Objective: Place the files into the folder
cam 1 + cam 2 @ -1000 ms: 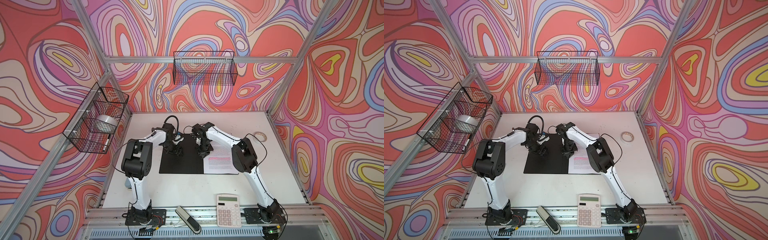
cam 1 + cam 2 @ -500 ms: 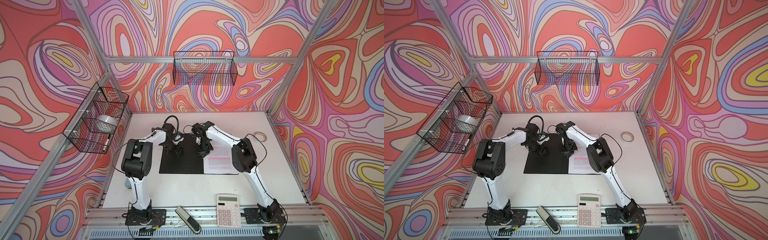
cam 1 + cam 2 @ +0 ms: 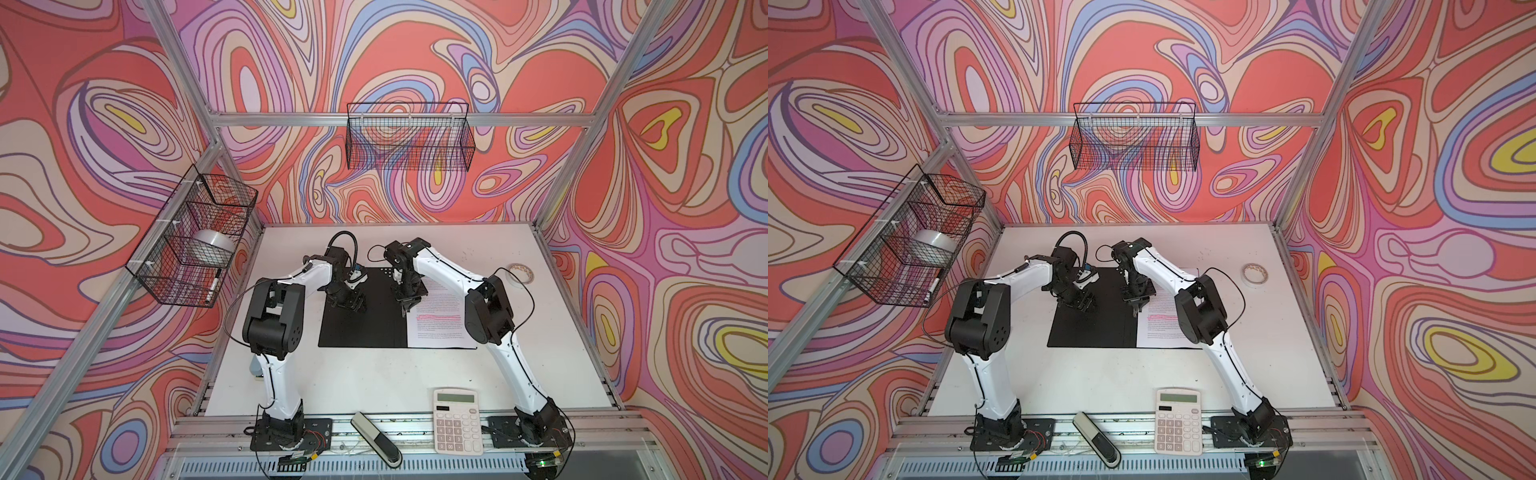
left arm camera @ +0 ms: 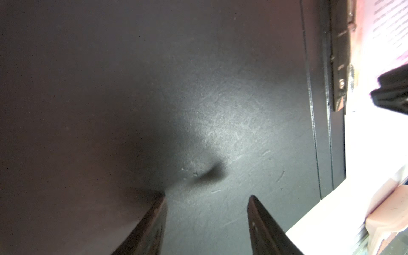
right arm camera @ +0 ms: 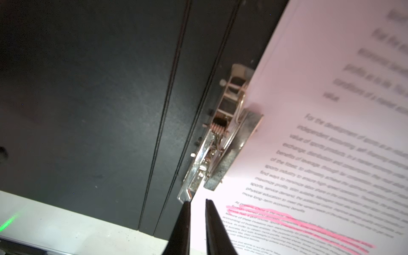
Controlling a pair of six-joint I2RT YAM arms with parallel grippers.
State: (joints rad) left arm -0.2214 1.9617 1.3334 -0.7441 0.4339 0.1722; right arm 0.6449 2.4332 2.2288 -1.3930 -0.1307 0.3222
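Files (image 3: 440,316) lie flat on the right half of the open folder (image 3: 361,328), mid-bench (image 3: 374,382), black inside up. Their left edge sits under the metal clip (image 5: 223,143) at the spine. The clip's plate rests on the paper, likely pinning the sheets so they cannot slide.

My right end effector (image 5: 197,201) is parted only a slit and grips nothing, its tips just at the end of the clip's lever. My left end effector (image 4: 207,195) stands about half open, empty, over the bare left cover. It is probably there to stop that cover folding shut; contact unclear.

Print: dense lines, pink highlighting, "sports" legible, the rest blurred. No brand shows.
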